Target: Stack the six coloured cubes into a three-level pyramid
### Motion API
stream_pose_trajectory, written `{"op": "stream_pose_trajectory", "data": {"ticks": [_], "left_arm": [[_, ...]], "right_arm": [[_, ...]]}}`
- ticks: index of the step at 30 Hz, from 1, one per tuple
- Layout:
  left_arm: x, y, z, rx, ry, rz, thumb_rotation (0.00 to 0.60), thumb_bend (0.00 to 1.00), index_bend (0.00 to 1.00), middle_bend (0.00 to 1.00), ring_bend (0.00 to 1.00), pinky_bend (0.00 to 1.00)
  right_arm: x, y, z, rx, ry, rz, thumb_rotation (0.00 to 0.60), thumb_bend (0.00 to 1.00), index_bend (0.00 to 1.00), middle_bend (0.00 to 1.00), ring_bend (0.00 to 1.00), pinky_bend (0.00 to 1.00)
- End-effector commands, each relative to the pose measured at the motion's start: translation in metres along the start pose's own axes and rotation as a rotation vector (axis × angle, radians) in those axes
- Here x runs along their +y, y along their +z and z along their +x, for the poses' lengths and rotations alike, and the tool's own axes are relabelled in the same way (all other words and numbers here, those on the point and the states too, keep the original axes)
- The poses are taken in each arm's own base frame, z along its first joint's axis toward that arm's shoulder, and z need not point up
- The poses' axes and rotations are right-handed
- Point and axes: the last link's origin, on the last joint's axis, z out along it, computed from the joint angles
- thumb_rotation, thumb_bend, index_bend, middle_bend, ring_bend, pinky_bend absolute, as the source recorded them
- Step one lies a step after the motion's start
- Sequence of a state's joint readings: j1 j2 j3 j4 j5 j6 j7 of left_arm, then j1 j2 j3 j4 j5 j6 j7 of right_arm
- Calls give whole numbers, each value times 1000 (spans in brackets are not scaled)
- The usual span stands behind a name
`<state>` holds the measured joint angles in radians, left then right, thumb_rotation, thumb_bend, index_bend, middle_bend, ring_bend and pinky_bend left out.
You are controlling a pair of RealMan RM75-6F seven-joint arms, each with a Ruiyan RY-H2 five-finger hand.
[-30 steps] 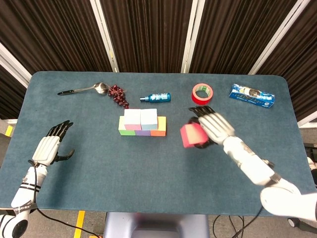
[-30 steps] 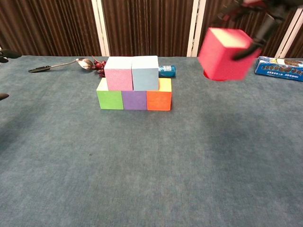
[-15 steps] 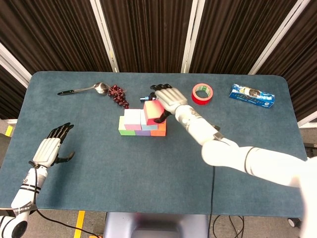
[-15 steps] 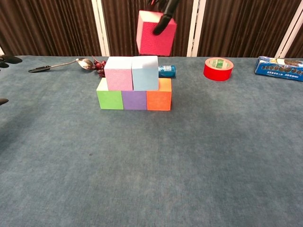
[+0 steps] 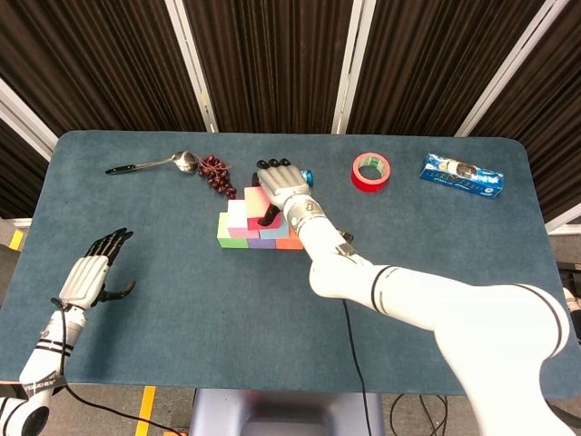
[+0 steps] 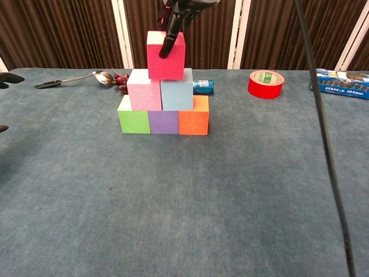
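Green [image 6: 134,119], purple [image 6: 164,122] and orange [image 6: 194,119] cubes form a row on the table. A pink cube [image 6: 144,90] and a light blue cube [image 6: 176,92] sit on top of them. The red cube [image 6: 165,57] stands over the seam between those two and seems to touch them. My right hand [image 5: 277,184] comes down from above and grips the red cube [image 5: 256,200], one finger [image 6: 171,34] lying down its front face. My left hand [image 5: 89,278] rests open at the near left of the table, far from the stack.
A spoon [image 5: 150,164] and dark red grapes [image 5: 218,174] lie behind the stack on the left. A small blue bottle [image 6: 203,86] lies just behind the stack. A red tape roll [image 5: 371,171] and a blue packet [image 5: 461,176] are at the back right.
My right hand has carried the red cube left from the right side of the table and lowered it onto the pink and light blue cubes. The left hand has barely moved.
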<state>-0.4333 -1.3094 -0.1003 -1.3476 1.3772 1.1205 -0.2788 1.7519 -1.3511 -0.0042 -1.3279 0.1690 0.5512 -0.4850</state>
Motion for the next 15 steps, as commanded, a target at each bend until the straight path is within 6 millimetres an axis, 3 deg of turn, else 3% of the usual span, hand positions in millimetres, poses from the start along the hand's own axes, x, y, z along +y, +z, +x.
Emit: {"op": "stream_pose_trajectory", "data": {"ticks": [1,15], "left_arm": [[-2,0,-2,-2,-6,2,600,340,0,0,15,87],[-9,1,-5,-1,-20,11,600,341,0,0,15,87]], "right_arm": [[-5,4,0,11,-9,-21,600,360,472,158,0,0],[-26,15,-2,19,-11,-60,600,360,446,158,0,0]]}}
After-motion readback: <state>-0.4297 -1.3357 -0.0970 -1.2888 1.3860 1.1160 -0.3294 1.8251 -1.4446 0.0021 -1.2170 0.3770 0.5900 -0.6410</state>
